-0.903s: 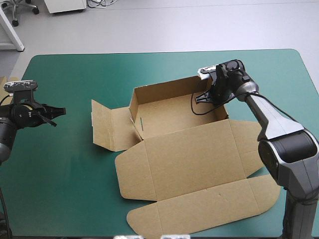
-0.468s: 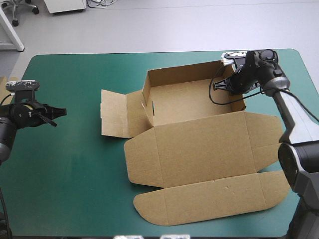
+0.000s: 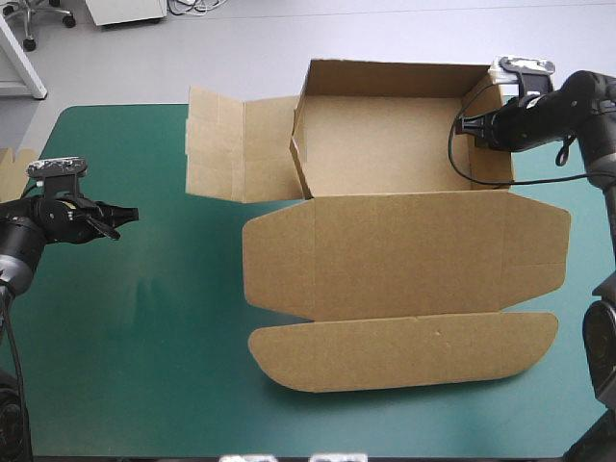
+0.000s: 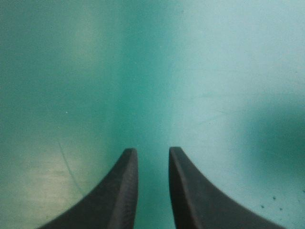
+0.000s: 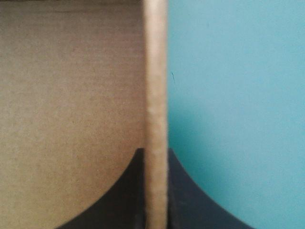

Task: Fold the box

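Box [image 3: 404, 255], side wall clamped in right claw [image 3: 478, 126].

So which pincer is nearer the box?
Right. The right pincer is shut on the box, at its right wall; the left pincer hangs over the teal-green cover, well clear of its left flap.

Left arm [image 3: 17, 243]: low at the table's left edge, wrist tilted steeply down. Left gripper [image 3: 127, 218] points right toward the table's middle; its black fingers [image 4: 119, 193] stand a narrow gap apart with nothing between. Right arm [image 3: 599, 108]: comes in from the right, stretched to the far side, forearm pointing left. Right gripper [image 3: 472, 125]: fingers [image 5: 193, 200] pinched either side of the box [image 3: 385, 144] wall, one inside, one outside.
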Robot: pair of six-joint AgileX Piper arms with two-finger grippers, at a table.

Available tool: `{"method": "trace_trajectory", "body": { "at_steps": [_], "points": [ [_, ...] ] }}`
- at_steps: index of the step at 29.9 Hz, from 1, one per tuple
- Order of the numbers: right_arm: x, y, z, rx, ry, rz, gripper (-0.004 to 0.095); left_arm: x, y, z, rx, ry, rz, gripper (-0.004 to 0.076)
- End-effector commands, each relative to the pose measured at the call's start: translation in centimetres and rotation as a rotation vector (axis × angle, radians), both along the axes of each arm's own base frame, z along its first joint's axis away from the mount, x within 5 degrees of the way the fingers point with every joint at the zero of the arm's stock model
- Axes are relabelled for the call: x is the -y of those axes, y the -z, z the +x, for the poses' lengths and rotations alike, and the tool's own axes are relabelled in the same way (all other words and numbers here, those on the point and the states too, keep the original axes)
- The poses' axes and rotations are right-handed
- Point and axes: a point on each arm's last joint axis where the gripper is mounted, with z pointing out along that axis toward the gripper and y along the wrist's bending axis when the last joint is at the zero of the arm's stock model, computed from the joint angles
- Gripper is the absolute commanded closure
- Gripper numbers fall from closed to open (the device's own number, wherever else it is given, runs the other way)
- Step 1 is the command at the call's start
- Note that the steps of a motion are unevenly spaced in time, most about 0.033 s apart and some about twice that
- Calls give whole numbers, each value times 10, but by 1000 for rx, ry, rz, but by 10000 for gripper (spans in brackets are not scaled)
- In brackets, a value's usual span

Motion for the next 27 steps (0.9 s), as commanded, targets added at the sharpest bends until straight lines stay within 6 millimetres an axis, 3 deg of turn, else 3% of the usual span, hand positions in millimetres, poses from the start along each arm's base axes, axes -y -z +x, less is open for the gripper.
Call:
{"method": "trace_trajectory", "body": {
  "at_steps": [1,9,16,22,27],
  "points": [
    [0,-59,-26,199,-8,92,925,1,-12,8,98,-7,-39,557],
    [-5,-75,-37,228,-41,129,925,25,-4,28,184,93,-344,557],
    [-9,-76,-38,231,-73,162,925,53,-13,40,340,329,-675,557],
    [-9,-71,-35,216,-75,163,925,67,-17,47,414,427,-917,557],
    [-26,-65,-30,203,-122,149,924,86,-19,48,434,532,-1104,557]
  ]
}}
